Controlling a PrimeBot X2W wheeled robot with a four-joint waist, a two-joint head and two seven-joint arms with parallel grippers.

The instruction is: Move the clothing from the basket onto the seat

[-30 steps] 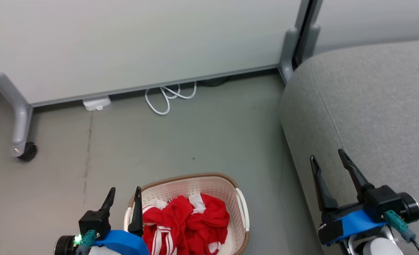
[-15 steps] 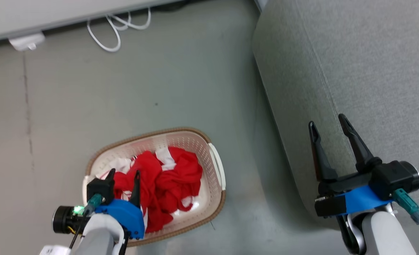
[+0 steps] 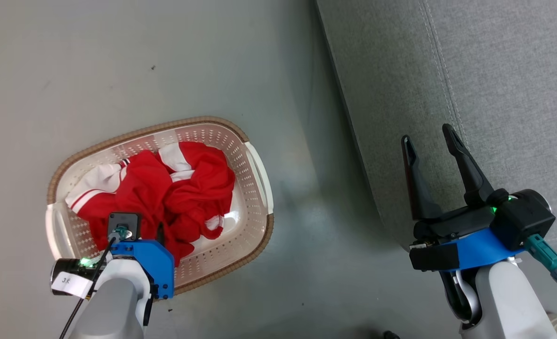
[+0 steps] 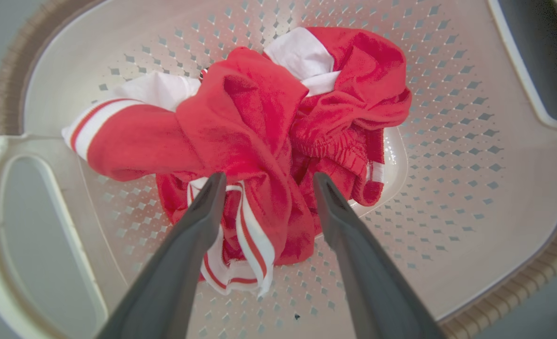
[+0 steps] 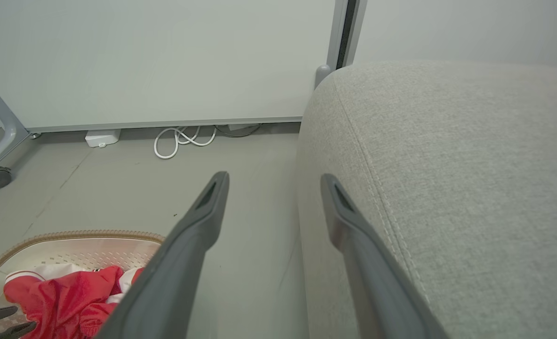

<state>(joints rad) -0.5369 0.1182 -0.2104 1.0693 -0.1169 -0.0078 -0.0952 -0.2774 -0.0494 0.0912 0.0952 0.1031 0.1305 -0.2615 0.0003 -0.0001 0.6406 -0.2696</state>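
Far left, on the floor: cream perforated laundry basket with a brown woven rim. Both red-and-white sports garments are heaped inside, tangled into one lump.

Left gripper points down at a slant into it, jaws parted. Its tips straddle a raised red fold with a white-striped hem hanging below. Nothing pinched; can't tell whether the tips touch fabric yet.

Judgement:
- Cloth looks light and limp with no stiffness, so it should drape and trail once lifted.
- Best bite is that bunched ridge mid-heap, taken deep between the fingers. The loose striped edge would likely slip out or peel off a single layer.
- The tangle means both pieces may come up together, or the second may drag and drop over the rim.
- Keep the tips off the basket's perforated bottom; the holes could snag them.

Bare grey floor lies between basket and sofa. Right gripper hovers at the cushion's near edge, jaws wide apart, empty.

Far right: light grey sofa seat cushion, no clothing on it. Nothing transferred so far.
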